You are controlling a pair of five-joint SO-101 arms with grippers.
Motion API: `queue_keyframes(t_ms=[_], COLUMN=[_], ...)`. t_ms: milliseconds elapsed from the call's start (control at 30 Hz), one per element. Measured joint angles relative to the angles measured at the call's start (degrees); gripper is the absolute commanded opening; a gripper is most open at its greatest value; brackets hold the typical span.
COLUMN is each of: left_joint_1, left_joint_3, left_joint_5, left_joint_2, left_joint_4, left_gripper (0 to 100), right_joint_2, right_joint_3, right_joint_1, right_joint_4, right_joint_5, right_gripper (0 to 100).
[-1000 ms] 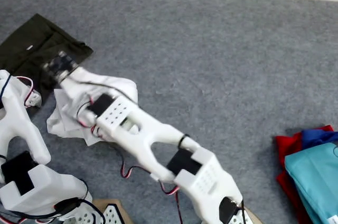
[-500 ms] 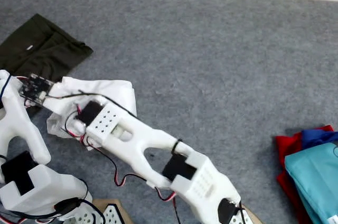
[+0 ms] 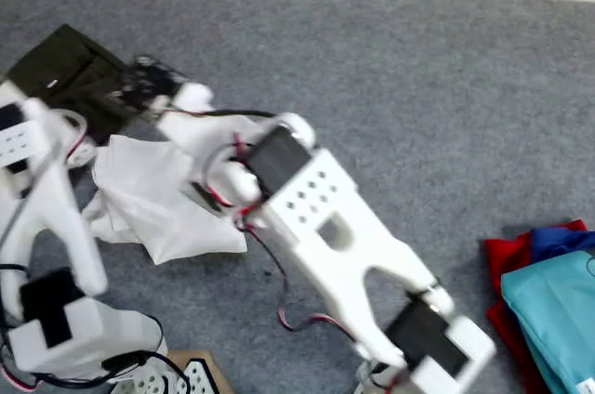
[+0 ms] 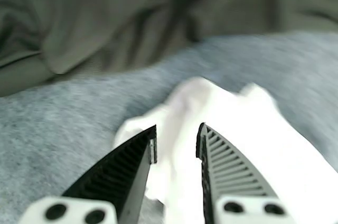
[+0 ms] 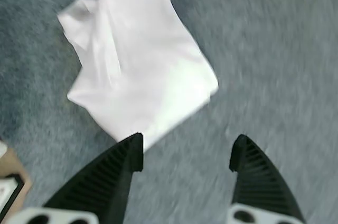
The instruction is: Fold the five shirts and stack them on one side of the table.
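High view of a white shirt lying partly folded in a small, uneven bundle on a grey table

Shows the right gripper swung, within the last second, from low at the white shirt's left edge to high above it, jaws wide apart and holding nothing. Leaves the white shirt more exposed than a second ago, partly folded but crumpled. Finds the left gripper raised too, at the white shirt's left edge, jaws a narrow gap apart with white cloth in the gap; unclear whether pinched. Places a dark olive shirt just beyond the white shirt, and a pile of red, blue and teal shirts well to its right. Suggests a fresh grasp before the next fold, with two shirts left to do
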Motion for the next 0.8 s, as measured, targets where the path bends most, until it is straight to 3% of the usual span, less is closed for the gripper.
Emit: queue_keyframes(t_ms=[233, 400, 600, 800], left_joint_1=[8.18, 15.65, 18.02, 17.85], left_joint_3=[-1.41, 5.19, 14.42, 15.03], left_joint_5=[0.0, -0.7, -5.01, -5.45], left_joint_2=[-8.62, -10.81, -7.12, -3.25], left_joint_4=[4.04, 3.25, -5.8, -8.18], left_gripper=[14, 14, 13, 1], right_joint_2=[-21.01, -31.65, -32.97, -32.97], right_joint_3=[34.11, 56.79, 62.15, 62.24], right_joint_1=[4.57, 9.32, 11.16, 11.16], right_joint_4=[-17.67, -34.29, -38.68, -38.95], right_joint_5=[-6.95, -11.96, -13.71, -13.71], right_gripper=[26.2, 13.1, 4.8, 4.8])
